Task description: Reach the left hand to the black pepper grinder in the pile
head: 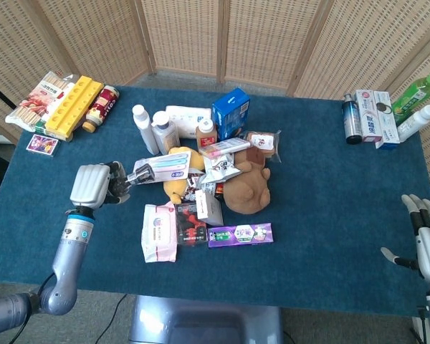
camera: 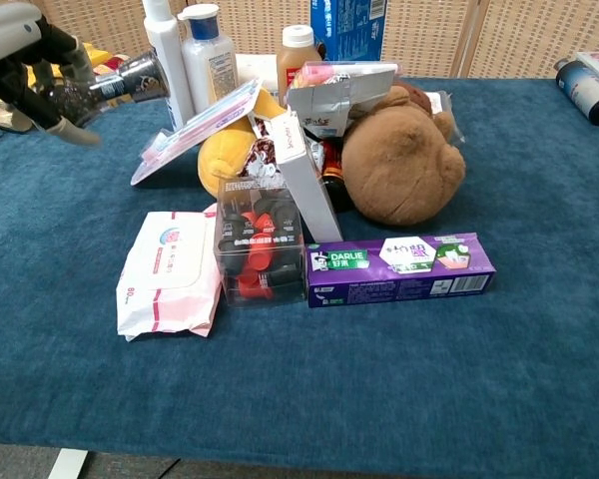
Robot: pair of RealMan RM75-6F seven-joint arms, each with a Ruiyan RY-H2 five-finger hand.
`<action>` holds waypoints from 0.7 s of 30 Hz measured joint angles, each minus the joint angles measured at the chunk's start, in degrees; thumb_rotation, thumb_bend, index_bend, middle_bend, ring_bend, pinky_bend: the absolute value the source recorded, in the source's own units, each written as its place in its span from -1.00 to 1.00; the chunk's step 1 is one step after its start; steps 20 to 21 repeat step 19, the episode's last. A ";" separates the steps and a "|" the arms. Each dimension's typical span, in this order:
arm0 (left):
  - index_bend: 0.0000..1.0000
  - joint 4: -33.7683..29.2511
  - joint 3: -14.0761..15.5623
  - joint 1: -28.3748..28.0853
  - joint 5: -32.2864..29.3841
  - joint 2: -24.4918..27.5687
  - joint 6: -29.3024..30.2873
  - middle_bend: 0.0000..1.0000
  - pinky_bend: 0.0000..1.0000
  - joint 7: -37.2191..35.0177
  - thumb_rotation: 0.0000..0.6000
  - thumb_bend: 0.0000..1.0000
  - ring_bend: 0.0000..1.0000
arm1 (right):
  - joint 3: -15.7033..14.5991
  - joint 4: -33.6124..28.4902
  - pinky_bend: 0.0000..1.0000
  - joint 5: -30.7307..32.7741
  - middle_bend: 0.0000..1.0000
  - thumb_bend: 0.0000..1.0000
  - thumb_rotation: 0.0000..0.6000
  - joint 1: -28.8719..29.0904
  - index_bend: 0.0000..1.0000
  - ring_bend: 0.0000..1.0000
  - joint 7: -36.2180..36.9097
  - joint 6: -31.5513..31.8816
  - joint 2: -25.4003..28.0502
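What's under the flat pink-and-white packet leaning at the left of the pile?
The flat packet tilts up over the yellow plush toy, lower end toward the cloth. The left hand holds the pepper grinder lifted beside its lower end. Whatever lies beneath its middle is covered.

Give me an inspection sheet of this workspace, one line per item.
Surface: blue cloth table, covered edge to edge.
Job's things: black pepper grinder held off the cloth, clear of the pile.
Clutter: brown plush, purple toothpaste box, wipes pack, white bottles, blue box.
Hands: left hand grips the grinder; right hand holds nothing, fingers apart.
Cables: a dark cable hangs below the front edge.
Surroundings: wicker screens behind the table.
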 measured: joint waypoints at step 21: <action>0.32 -5.69 -1.67 -0.52 0.61 3.74 3.45 0.51 0.49 1.13 1.00 -1.00 0.46 | -0.12 -0.35 -1.00 -0.23 -1.00 -1.00 1.00 -0.15 -1.00 -1.00 0.08 0.21 0.11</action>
